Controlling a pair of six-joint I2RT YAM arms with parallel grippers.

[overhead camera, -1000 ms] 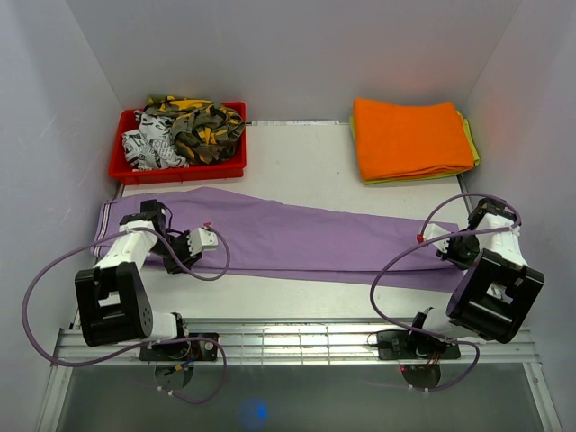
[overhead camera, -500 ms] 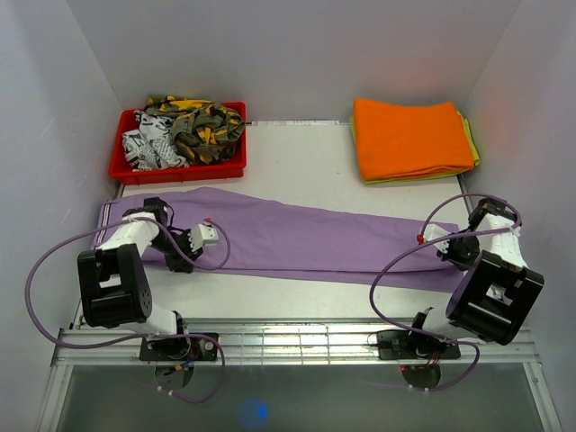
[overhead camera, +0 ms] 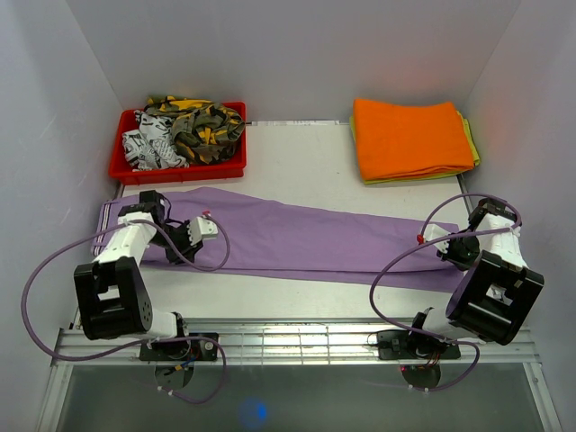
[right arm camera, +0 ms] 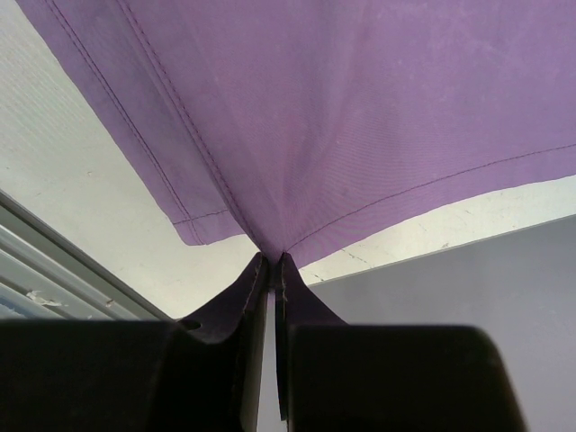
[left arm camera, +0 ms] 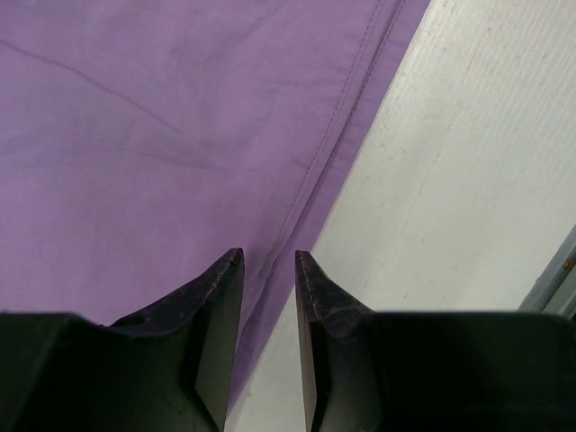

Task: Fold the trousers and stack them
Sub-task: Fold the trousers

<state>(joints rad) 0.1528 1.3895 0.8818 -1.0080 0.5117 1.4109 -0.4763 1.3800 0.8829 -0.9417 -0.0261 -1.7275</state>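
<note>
At the far left of the table (overhead camera: 301,166) a red tray (overhead camera: 175,171) is seen, and it is filled with crumpled patterned garments (overhead camera: 184,130). Just in front of the tray, the trousers (overhead camera: 297,238) are spread flat on the table. They are laid across nearly the whole width, with the left end a little farther from the arm bases and the right end nearer to them. The left gripper (left arm camera: 268,256) is placed low over the left part of the trousers, at their stitched edge. Its fingers (left arm camera: 216,297) are held a little apart, and in the narrow gap only the edge of the fabric and the bare table are seen. Whether the fabric is touched by the tips cannot be told. At the far right a folded stack of cloths (overhead camera: 409,137) is kept, orange on top and yellow-green below, well apart from the trousers. The right gripper (right arm camera: 273,258) is found at the right end of the trousers. Its fingers are pressed together on a corner of the fabric, and the fabric is drawn into folds that run towards the pinch.
</note>
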